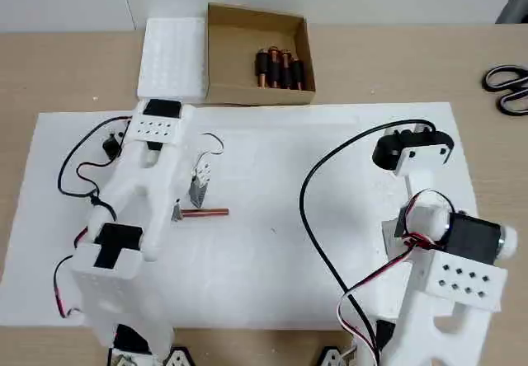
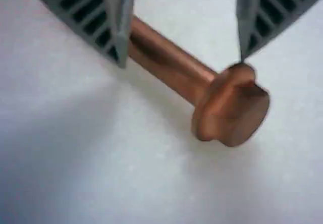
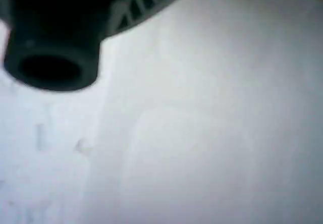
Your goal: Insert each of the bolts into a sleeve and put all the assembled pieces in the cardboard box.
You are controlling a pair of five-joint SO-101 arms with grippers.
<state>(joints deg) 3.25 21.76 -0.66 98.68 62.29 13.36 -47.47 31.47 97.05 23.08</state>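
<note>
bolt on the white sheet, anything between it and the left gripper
Nothing visible. The left gripper is open right over the bolt, one finger on each side of its shaft, with bare white sheet around. The black sleeve is held at the right arm, well away.

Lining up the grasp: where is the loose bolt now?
High view: the bolt lies on the white sheet, left of centre, between the open fingers of the left tool.
</note>
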